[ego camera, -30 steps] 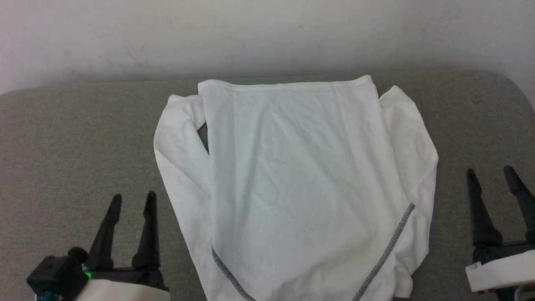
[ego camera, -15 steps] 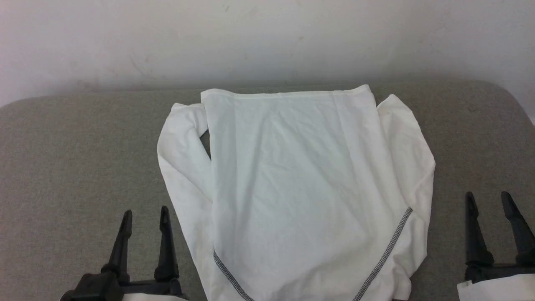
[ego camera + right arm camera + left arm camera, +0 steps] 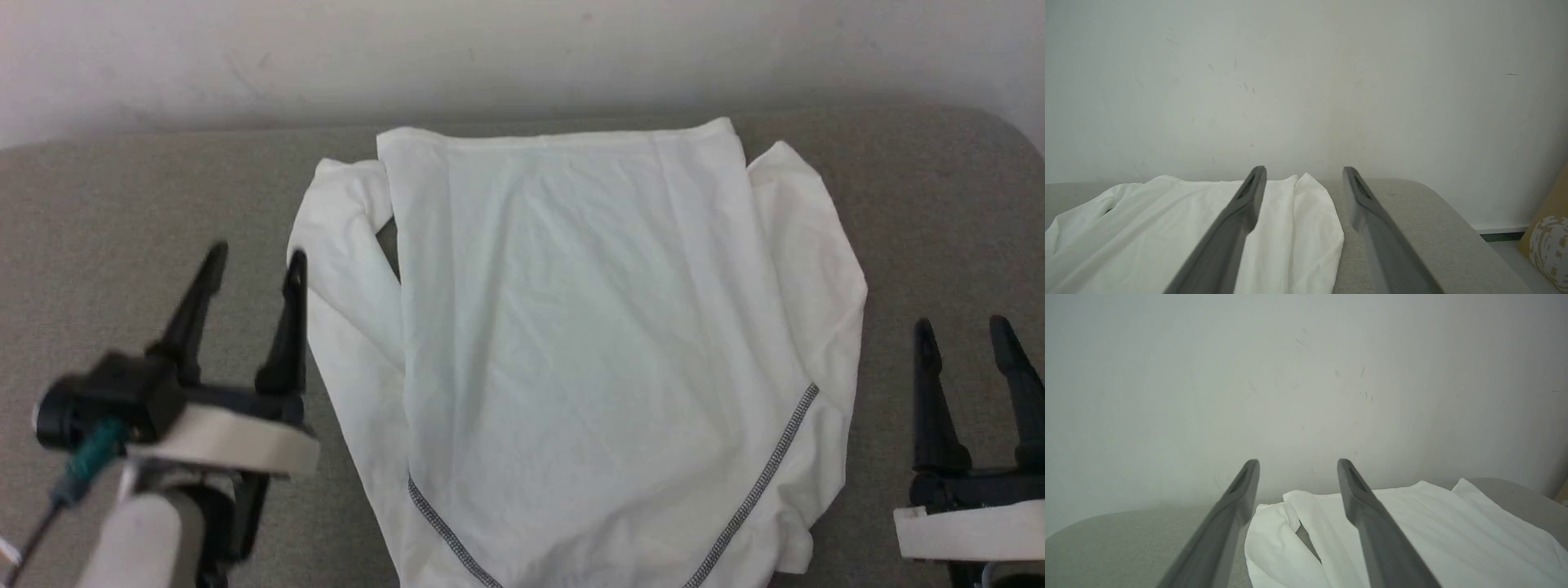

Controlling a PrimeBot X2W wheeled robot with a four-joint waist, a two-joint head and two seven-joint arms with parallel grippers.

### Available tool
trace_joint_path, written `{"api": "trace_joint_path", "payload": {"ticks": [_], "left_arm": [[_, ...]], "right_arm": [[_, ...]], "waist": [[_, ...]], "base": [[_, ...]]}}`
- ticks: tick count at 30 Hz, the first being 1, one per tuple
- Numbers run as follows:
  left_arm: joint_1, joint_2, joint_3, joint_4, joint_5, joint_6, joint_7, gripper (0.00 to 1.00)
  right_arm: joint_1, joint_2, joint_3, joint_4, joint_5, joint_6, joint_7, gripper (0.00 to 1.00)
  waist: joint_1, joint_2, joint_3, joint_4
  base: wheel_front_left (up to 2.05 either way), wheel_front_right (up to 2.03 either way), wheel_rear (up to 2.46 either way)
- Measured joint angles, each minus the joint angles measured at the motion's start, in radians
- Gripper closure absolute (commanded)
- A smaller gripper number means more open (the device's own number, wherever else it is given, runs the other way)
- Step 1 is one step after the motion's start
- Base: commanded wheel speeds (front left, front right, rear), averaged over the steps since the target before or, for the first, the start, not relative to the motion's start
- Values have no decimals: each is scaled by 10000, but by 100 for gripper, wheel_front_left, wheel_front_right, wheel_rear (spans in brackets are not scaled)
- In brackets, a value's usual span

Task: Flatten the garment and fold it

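The garment [image 3: 588, 343], a white long-sleeved shirt, lies spread on the grey cushion [image 3: 122, 212] with its hem at the far side and both sleeves folded along its flanks. Two dark zigzag seams run diagonally near its close end. My left gripper [image 3: 255, 260] hovers open beside the left sleeve, raised above the cushion, nothing between its fingers. My right gripper [image 3: 963, 331] stands open to the right of the shirt, apart from it. The left wrist view has the shirt [image 3: 1412, 535] past the fingers [image 3: 1367, 514]. The right wrist view shows the shirt [image 3: 1167, 228] at lower left.
A pale wall [image 3: 522, 57] rises right behind the cushion's far edge. The cushion's rounded right corner [image 3: 1437, 204] drops to the floor, where a brown patterned object [image 3: 1549, 245] sits. Bare grey cushion lies on both sides of the shirt.
My left gripper has lifted and moved forward toward the left sleeve. The head camera has shifted, so the shirt sits slightly higher in view. The right gripper has stayed about where it was.
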Motion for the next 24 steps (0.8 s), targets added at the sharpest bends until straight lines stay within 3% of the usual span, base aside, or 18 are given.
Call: {"api": "trace_joint_path", "payload": {"ticks": [8, 14, 24], "left_arm": [[-4440, 1346, 244, 1087, -738, -1037, 2859, 0], [-6703, 2266, -263, 2562, -911, -1593, 4631, 0], [-8394, 2980, -1315, 4266, -1358, -1837, 6867, 0]], "right_arm": [[-769, 4, 209, -502, -81, 0, 92, 0], [-1263, 0, 366, -823, -328, 0, 138, 0], [-1675, 6, 598, -1110, -401, 0, 186, 0]], "waist": [[1, 0, 1349, -27], [3, -1, 2520, -113], [2, 0, 4111, -450]], "base": [[0, 0, 0], [0, 0, 0], [0, 0, 0]]}}
